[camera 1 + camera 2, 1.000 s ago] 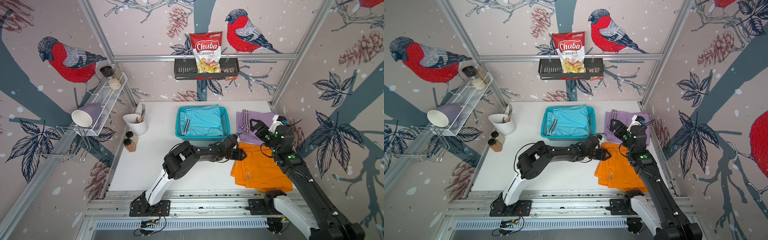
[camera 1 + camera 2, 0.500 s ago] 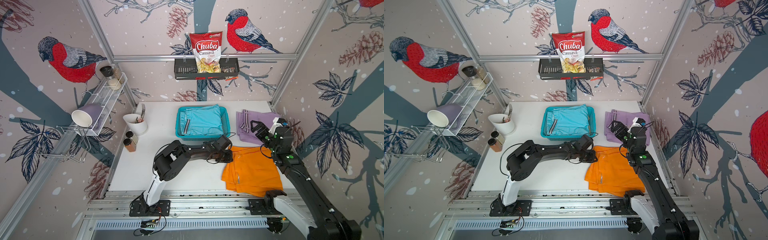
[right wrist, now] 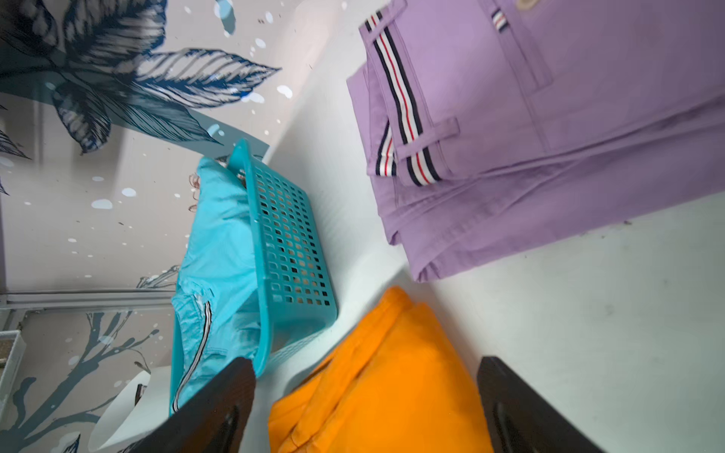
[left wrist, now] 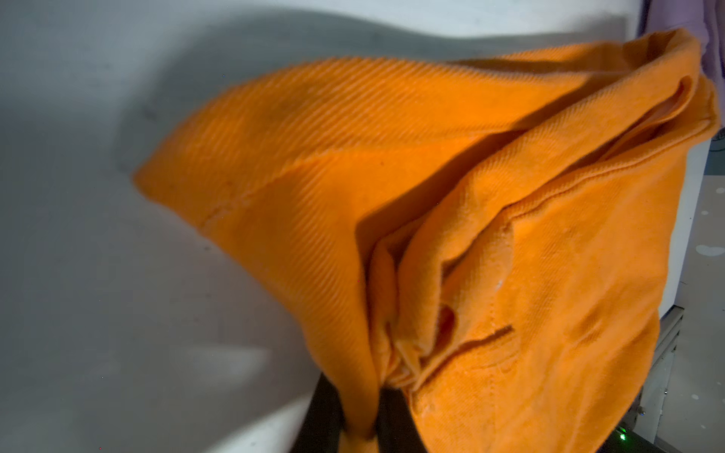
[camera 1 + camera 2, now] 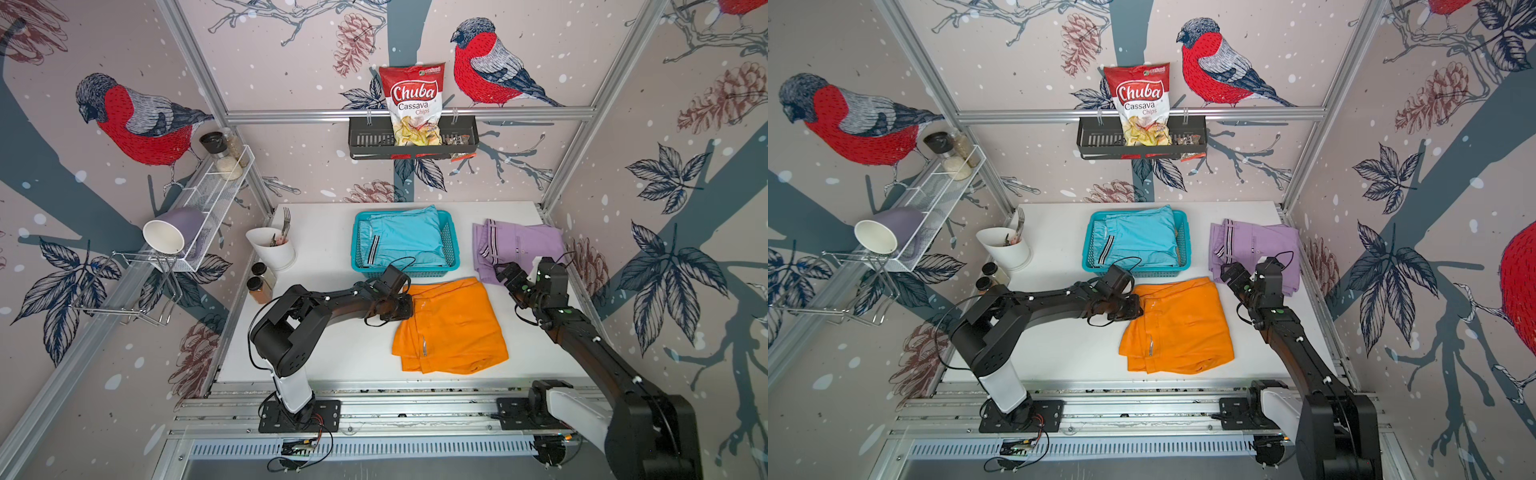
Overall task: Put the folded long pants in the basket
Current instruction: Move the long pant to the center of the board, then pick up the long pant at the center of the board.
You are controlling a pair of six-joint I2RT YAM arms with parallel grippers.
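Orange pants (image 5: 451, 328) lie mid-frame on the tabletop (image 5: 332, 340), their edge pinched by the left hand (image 5: 409, 308). The right hand (image 5: 512, 279) is open near the lilac pants (image 5: 519, 245).

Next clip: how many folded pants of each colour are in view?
Turquoise pants: 1, in the basket
Tan pants: 1, only a sliver showing under the turquoise pair
Orange pants: 1, outside the basket
Lilac pants: 1, outside the basket
Total: 4
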